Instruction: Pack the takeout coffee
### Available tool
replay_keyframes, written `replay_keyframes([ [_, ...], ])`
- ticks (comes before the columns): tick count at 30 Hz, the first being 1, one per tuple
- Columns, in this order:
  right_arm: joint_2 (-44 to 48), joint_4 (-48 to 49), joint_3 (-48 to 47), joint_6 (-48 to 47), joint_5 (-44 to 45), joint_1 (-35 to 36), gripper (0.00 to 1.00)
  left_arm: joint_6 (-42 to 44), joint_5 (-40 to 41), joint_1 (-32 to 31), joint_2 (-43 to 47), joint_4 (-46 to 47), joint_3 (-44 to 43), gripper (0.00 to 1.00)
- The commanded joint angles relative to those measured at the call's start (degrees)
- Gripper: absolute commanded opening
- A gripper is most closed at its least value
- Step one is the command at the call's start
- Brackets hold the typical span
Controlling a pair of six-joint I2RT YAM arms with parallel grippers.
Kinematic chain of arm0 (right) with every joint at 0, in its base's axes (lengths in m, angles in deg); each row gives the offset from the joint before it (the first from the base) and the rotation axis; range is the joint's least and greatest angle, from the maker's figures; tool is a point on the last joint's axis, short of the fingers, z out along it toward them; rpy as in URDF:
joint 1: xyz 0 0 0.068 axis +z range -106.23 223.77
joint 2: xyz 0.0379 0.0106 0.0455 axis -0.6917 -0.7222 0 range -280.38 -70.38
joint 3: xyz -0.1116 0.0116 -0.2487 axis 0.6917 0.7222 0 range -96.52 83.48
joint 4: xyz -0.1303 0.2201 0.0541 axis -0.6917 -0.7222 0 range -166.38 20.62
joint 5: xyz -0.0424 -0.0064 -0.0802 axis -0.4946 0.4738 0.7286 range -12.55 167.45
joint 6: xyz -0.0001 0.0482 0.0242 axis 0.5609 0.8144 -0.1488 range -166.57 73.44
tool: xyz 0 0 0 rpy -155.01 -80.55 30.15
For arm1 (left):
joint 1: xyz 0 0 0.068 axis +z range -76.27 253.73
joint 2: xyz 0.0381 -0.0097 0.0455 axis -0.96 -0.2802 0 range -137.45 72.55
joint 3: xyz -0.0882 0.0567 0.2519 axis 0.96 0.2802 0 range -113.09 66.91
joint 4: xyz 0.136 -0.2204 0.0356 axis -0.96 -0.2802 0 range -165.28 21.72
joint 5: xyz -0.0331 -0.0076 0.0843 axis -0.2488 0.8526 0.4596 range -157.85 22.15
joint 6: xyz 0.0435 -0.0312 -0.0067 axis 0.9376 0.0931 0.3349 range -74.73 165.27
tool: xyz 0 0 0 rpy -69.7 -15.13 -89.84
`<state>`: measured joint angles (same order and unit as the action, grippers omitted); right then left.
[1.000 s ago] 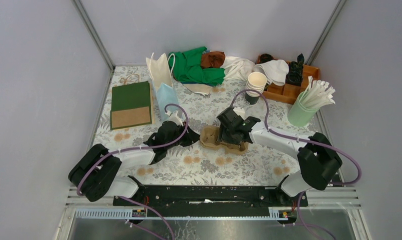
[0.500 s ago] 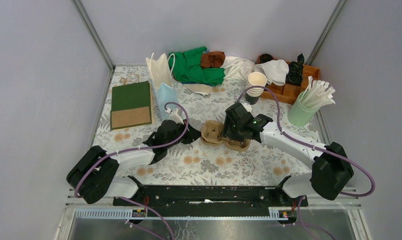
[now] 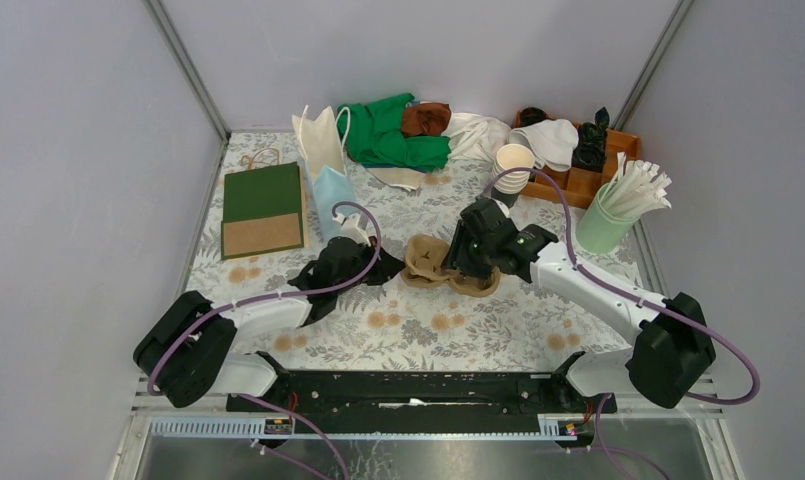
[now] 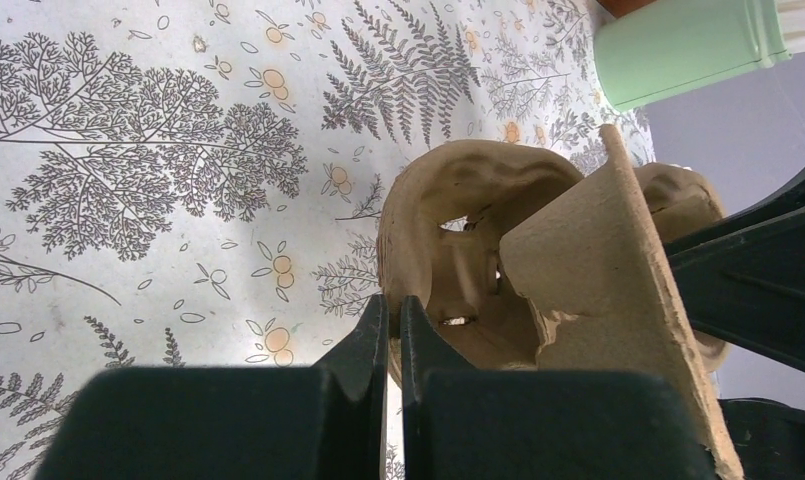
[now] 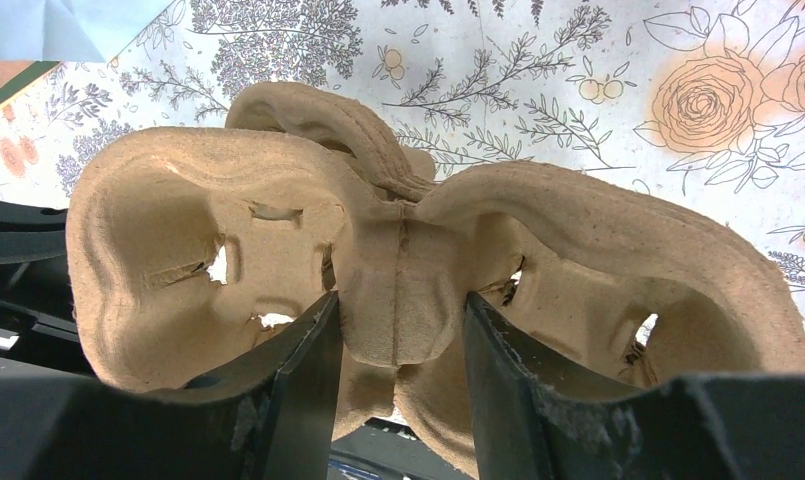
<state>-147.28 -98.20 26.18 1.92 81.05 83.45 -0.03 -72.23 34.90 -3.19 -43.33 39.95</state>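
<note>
Right gripper point(image 5: 398, 305) grasps the pulp tray point(image 5: 578, 230) by its centre ridge; left gripper point(image 4: 395, 305) clenched on the tray rim; lidded coffee cup not discernible in any view; packing judged barely begun.

A brown pulp cup tray point(image 3: 426, 262) sits tipped up near the middle of the flower-print table point(image 3: 418, 330). To the left lies a flat green-and-tan paper bag point(image 3: 263, 208), with a white bag point(image 3: 318, 140) and a pale blue bag point(image 3: 335, 195) just beside it. Along the back are a green cloth point(image 3: 390, 135), a white cloth point(image 3: 478, 135), stacked lidless cups point(image 3: 515, 163), a wooden organiser point(image 3: 578, 182) and a mint cup of white sticks point(image 3: 600, 228).
</note>
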Motion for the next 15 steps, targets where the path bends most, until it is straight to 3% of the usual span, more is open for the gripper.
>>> replay_keyframes([
  [1, 1.49, 1.12, -2.75, -0.52, 0.25, -1.71, 0.48, 4.42, 7.71, 0.57, -1.04, -9.66, 0.04, 0.00],
  [4, -0.50, 3.34, -1.26, -1.10, -1.71, -1.64, 0.52, 3.90, 7.20, 0.22, -0.53, -9.66, -0.35, 0.00],
  [8, -2.15, 5.86, -0.08, -0.77, -2.69, -1.85, 0.49, 4.13, 8.73, -0.26, -0.26, -11.21, -1.05, 0.00],
  [15, 3.48, 9.65, 3.09, 0.28, -2.34, -3.64, 0.46, 4.01, 12.29, -0.28, -0.82, -13.56, -0.40, 0.00],
])
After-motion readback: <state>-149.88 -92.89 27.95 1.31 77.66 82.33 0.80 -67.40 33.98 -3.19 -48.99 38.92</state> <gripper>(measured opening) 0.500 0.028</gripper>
